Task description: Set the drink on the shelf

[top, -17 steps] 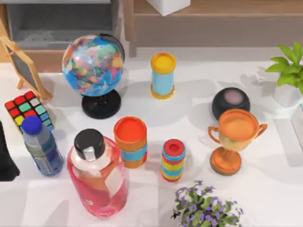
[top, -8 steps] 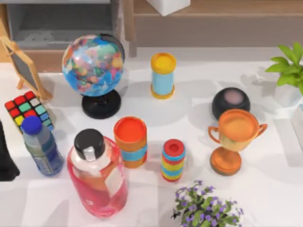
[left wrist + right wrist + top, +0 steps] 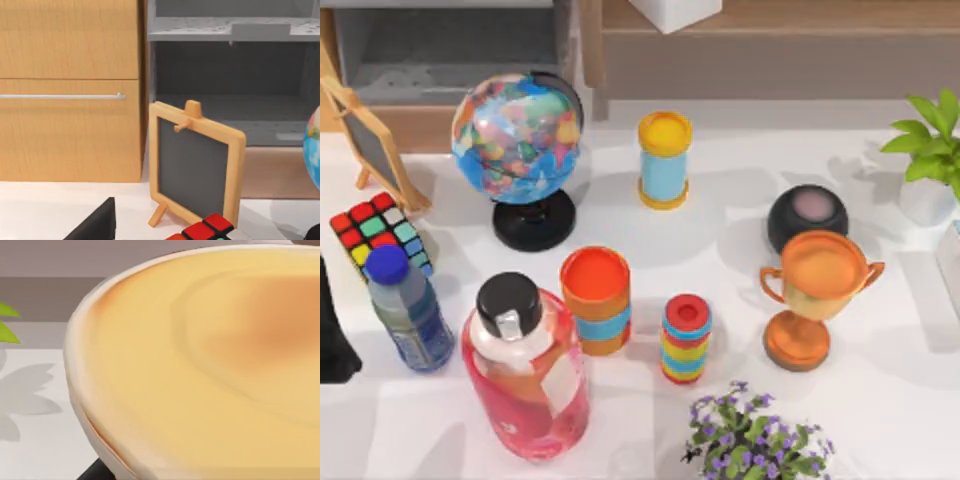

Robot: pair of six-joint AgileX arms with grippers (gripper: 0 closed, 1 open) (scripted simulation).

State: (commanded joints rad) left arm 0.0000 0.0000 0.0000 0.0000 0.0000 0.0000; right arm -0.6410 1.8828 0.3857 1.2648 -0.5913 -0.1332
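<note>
Two bottles stand at the table's front left. One is a small blue-tinted drink bottle point(image 3: 408, 310) with a blue cap. The other is a large pink drink bottle point(image 3: 525, 375) with a black cap. Which of them the task means I cannot tell. The light-brown wooden shelf point(image 3: 770, 50) runs along the back, with an upright post point(image 3: 592, 50). A dark part of my left arm point(image 3: 332, 330) sits at the left edge, just left of the small bottle and apart from it. Nothing grips either bottle.
Near the bottles are a Rubik's cube point(image 3: 378, 230), a small chalkboard easel point(image 3: 195, 165), a globe point(image 3: 518, 140), striped cylinders point(image 3: 596, 298) point(image 3: 686, 338) point(image 3: 664, 158), a trophy point(image 3: 812, 295), a black speaker point(image 3: 807, 215) and plants point(image 3: 755, 435). A grey rack point(image 3: 445, 50) stands back left. A pale orange curved surface point(image 3: 210, 365) looms in the right wrist view.
</note>
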